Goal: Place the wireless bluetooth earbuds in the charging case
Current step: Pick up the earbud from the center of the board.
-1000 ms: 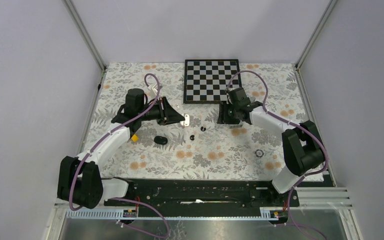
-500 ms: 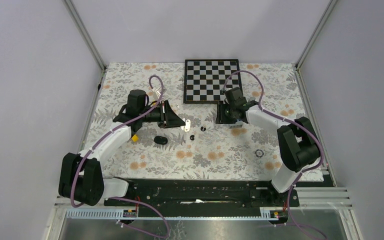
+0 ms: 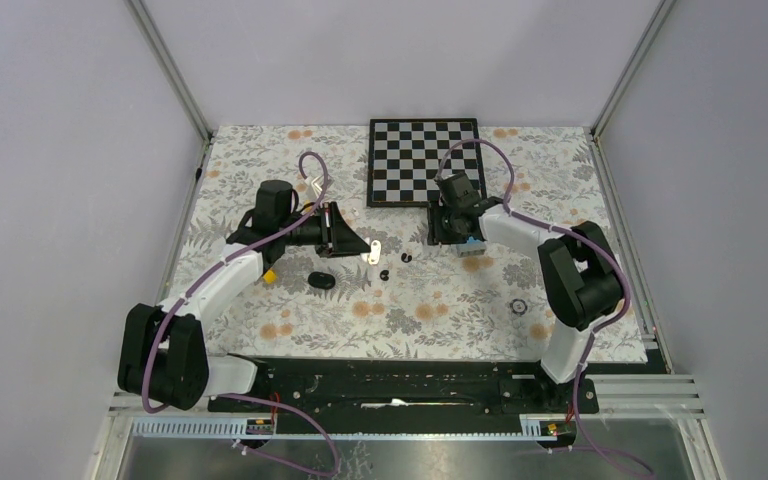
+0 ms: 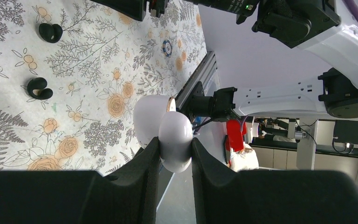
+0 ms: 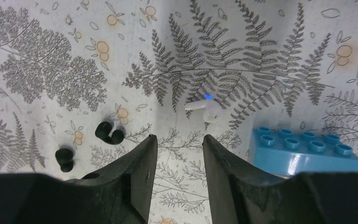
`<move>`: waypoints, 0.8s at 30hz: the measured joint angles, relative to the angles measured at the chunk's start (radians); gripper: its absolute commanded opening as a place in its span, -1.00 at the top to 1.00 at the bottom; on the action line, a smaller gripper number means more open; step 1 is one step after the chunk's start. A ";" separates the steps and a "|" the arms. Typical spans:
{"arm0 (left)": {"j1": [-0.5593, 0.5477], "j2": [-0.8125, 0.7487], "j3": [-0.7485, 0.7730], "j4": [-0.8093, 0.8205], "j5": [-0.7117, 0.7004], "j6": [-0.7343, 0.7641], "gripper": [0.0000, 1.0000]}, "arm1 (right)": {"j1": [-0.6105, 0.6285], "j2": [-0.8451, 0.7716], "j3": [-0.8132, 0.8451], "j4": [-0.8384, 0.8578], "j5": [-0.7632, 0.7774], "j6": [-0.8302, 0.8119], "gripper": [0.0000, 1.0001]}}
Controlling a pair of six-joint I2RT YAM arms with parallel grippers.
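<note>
left end effector (image 4: 175, 148) around charging case (image 4: 150, 113)

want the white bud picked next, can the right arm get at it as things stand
Probably yes: the right gripper hangs open just short of the white earbud, nothing lying between them; the blue brick sits off to one side.

Black earbuds (image 5: 109, 132): two. From them, in the top view: one white earbud (image 5: 207, 109) and one blue brick (image 5: 303, 151) at 3 o'clock, one chessboard (image 3: 423, 162) at 12, one white case (image 4: 168, 130) at 11, one black oval (image 3: 322, 280) and one yellow bit (image 3: 270, 274) at 9, one ring (image 3: 518, 305) at 4
</note>
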 measured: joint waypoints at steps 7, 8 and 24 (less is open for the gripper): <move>0.000 0.000 -0.015 0.025 0.000 -0.019 1.00 | -0.003 0.035 0.032 0.000 0.045 -0.004 0.07; 0.000 0.000 -0.017 0.025 0.000 -0.019 1.00 | -0.005 0.041 0.036 -0.001 0.048 -0.004 0.07; 0.000 0.000 -0.018 0.047 0.000 -0.029 1.00 | -0.036 0.092 0.056 0.000 0.050 -0.003 0.19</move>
